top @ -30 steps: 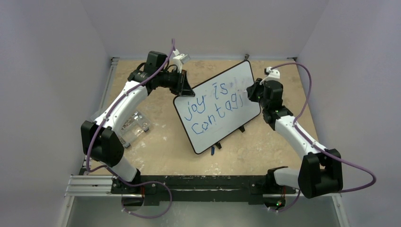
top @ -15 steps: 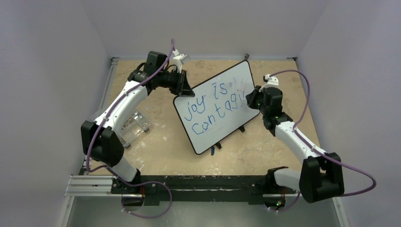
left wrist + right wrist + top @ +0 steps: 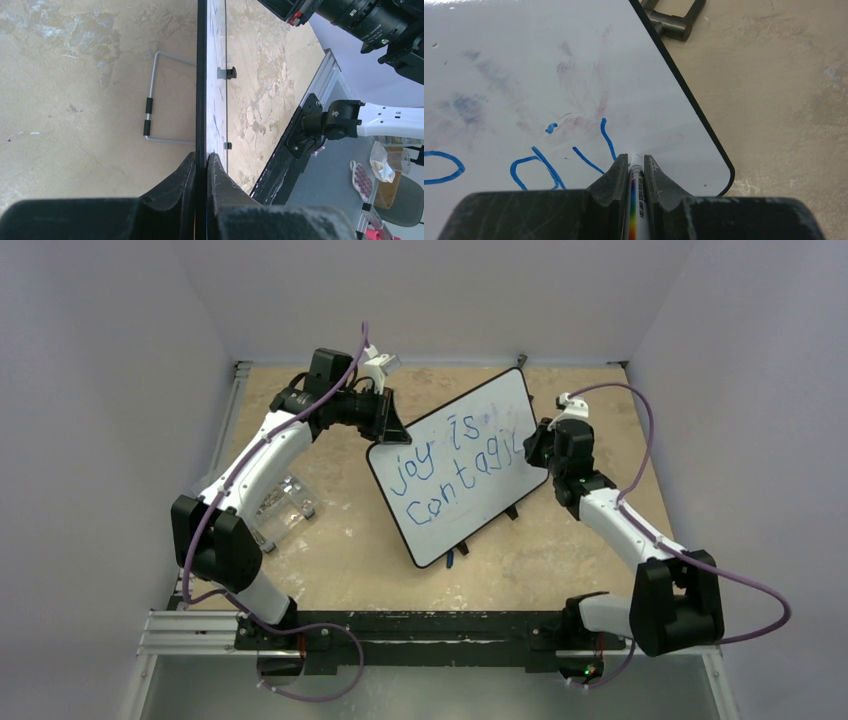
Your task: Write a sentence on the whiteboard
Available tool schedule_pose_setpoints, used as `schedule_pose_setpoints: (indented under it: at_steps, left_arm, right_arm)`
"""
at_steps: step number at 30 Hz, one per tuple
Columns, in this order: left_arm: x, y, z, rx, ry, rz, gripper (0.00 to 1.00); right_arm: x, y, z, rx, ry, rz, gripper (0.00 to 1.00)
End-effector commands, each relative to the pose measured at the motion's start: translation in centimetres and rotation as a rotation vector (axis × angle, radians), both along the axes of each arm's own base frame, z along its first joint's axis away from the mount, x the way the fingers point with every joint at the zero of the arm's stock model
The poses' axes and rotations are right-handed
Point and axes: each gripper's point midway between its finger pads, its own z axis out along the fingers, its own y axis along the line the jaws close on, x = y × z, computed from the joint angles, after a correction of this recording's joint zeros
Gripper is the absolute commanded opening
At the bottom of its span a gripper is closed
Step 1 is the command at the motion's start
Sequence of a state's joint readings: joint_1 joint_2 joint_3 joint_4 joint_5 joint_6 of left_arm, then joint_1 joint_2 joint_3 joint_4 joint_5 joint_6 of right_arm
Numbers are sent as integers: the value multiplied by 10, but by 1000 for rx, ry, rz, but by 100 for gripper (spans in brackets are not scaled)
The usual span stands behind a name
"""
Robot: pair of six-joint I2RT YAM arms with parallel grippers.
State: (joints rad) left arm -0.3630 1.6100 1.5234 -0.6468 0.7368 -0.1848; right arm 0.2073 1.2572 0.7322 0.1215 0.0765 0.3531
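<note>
Tan tabletop (image 3: 340, 540): whiteboard (image 3: 455, 535) is propped mid-table, tilted on its stand. Its top edge is clamped by left gripper (image 3: 202, 169), presumably to resist pen pressure. Marker (image 3: 634, 192) is pinched in right gripper (image 3: 630, 167), tip kept at the unfinished sentence (image 3: 452, 475).

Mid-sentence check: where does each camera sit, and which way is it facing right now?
Top external: above, behind the bases, looking down at the whiteboard; the left arm and right arm show.
Left wrist: on the left gripper, sighting along the whiteboard's edge; jaws clamp its frame.
Right wrist: on the right gripper, facing the sentence; jaws hold a marker.
Shared: all three see the whiteboard.
</note>
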Motion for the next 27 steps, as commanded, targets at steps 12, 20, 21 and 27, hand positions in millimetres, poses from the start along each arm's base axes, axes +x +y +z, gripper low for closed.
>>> schedule_pose_setpoints:
  at_steps: [12, 20, 21, 27]
  left_arm:
    - [11, 2, 22, 0, -160, -12, 0]
    - [11, 1, 22, -1, -160, -11, 0]
    - [11, 1, 22, -1, -160, -12, 0]
    - [11, 2, 22, 0, -160, -10, 0]
  right_arm:
    - [35, 9, 54, 12, -109, 19, 0]
    - [29, 17, 55, 38, -119, 59, 0]
    - [27, 18, 56, 43, -123, 66, 0]
    - [20, 17, 65, 42, -147, 75, 0]
